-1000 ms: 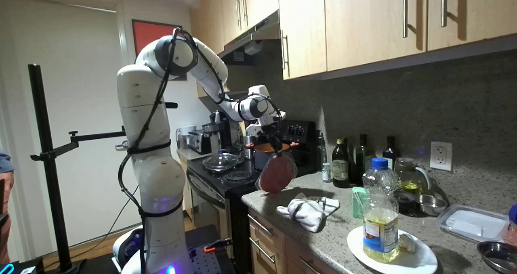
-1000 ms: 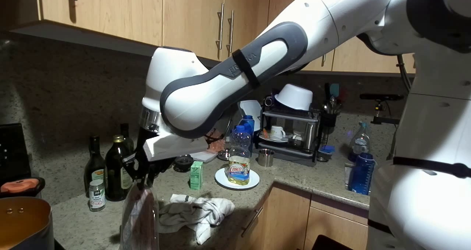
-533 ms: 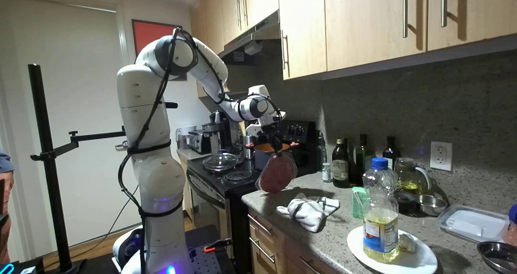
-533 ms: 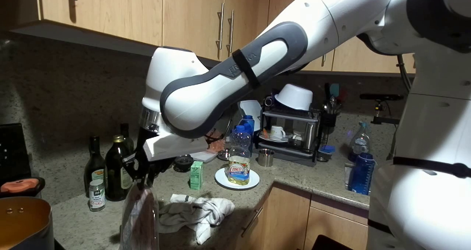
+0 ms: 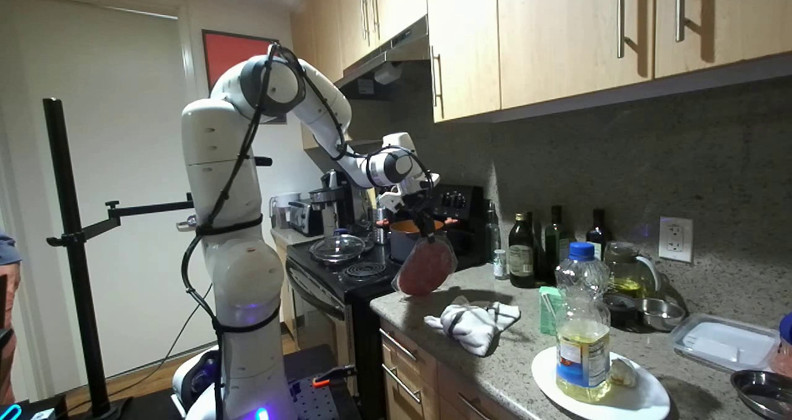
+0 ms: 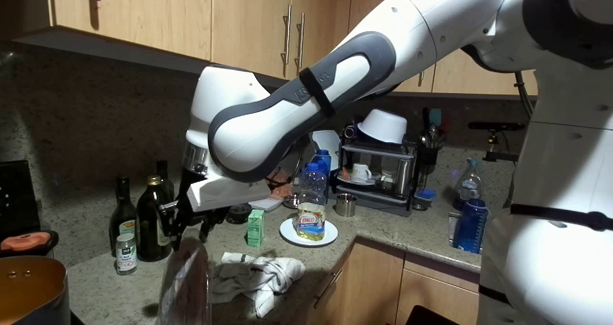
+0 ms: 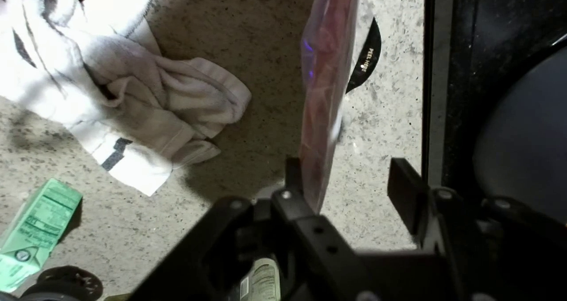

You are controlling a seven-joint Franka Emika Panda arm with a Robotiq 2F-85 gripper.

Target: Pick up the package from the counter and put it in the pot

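Note:
The package is a round, flat red piece in clear plastic. It stands on edge, slightly tilted, at the counter end beside the stove, and shows in both exterior views (image 5: 427,270) (image 6: 184,286) and in the wrist view (image 7: 325,92). My gripper (image 7: 345,166) is open above it, with the package's top edge between the fingers, close against the left finger and well apart from the right one. The spread fingers also show around the package top in an exterior view (image 6: 190,238). The grey pot (image 5: 403,247) with orange inside stands on the stove; its wall also shows in an exterior view (image 6: 57,301).
A crumpled white towel (image 5: 475,327) lies on the counter near the package. A green carton (image 6: 255,228), dark bottles (image 6: 154,219), a small spice jar (image 6: 126,254) and an oil bottle (image 6: 311,215) on a white plate (image 6: 287,231) stand around. Cabinets hang above.
The gripper fingers were together on the package's top edge and are now spread apart. The arm has barely moved. The package remains upright in nearly the same place.

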